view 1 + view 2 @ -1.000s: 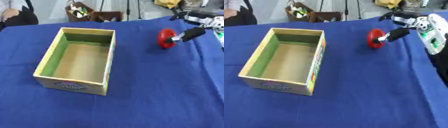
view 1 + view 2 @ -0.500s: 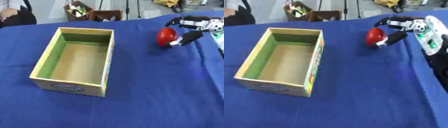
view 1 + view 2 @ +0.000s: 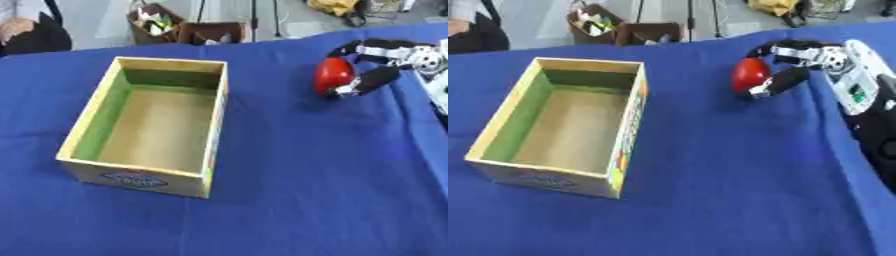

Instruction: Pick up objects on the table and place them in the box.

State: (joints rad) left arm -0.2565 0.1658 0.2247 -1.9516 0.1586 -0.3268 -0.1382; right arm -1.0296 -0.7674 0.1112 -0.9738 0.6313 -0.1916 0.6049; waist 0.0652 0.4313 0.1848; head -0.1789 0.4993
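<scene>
Red and rounded, the object [image 3: 332,75] sits on the blue-covered bench [image 3: 306,175] toward the far right, well apart from the box [image 3: 149,125], which stands open and shows nothing inside. The right hand [image 3: 378,64] is at the object's right side, its fingers [image 3: 348,48] arched over the top and its thumb [image 3: 363,83] curled under the near side, so the hand is closing round the object; whether the object is lifted clear of the cloth cannot be told. The left hand is not in view. Judgement: the carry runs from the hand leftward and toward the robot, across bare cloth, to the box's open top. The box's long axis runs near-to-far.
</scene>
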